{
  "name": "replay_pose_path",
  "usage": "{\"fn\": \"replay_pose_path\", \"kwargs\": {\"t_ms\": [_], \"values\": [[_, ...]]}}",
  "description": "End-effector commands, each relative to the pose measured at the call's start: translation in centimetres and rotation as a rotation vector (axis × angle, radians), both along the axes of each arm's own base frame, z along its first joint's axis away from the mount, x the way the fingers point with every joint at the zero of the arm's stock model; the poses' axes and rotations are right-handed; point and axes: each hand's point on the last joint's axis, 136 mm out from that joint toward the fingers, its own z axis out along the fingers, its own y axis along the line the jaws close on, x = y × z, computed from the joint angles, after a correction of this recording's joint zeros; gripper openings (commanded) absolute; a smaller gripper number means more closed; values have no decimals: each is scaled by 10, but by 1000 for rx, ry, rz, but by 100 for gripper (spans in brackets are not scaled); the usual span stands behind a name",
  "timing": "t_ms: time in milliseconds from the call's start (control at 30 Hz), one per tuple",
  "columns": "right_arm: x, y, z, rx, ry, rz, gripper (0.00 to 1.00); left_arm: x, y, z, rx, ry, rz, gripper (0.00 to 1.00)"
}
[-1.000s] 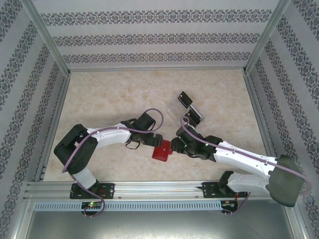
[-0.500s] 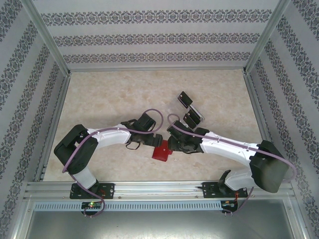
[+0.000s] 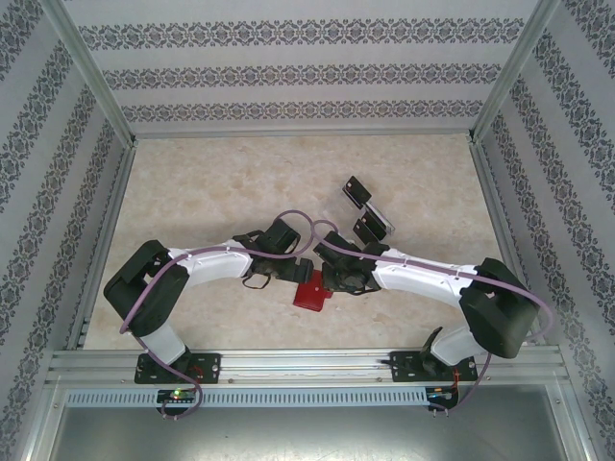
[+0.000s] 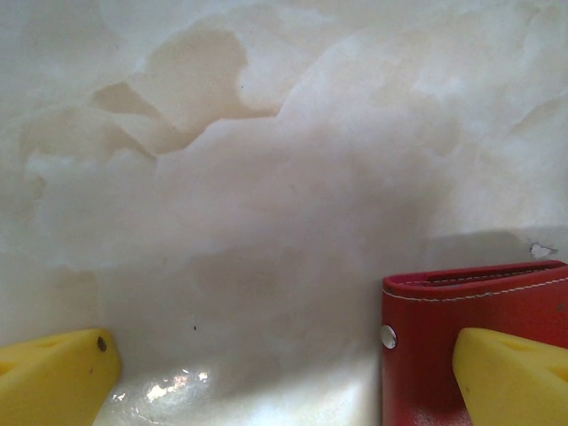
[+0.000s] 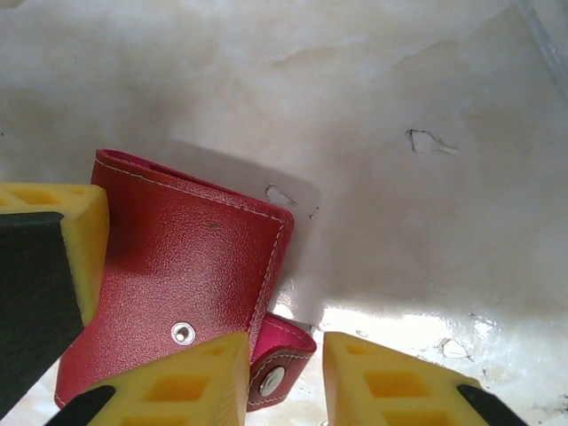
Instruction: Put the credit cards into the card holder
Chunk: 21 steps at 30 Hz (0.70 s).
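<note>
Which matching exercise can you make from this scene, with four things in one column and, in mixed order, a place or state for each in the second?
Things:
1 card holder
2 credit cards
3 left gripper
4 snap tab

Places or states:
a between the fingers of the right gripper
b fingers wide apart
c black, farther back on the table
d folded, lying flat

Pairs: 1-d, 2-c, 3-b, 4-a.
</note>
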Motion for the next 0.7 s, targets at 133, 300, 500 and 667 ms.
{"fn": "replay_pose_path", "kwargs": {"t_ms": [133,300,500,667], "values": [[1,10,5,19,-7,30,29,-11,15,-31,68,49,16,100],[1,16,11,31,-15,42,35,-11,14,-30,67,46,15,100],[1,21,19,34,-30,52,39,-11,14,-30,66,48,15,100],[-1,16,8,-11,0,56,38,-10,14,-29,65,46,12,100]]}}
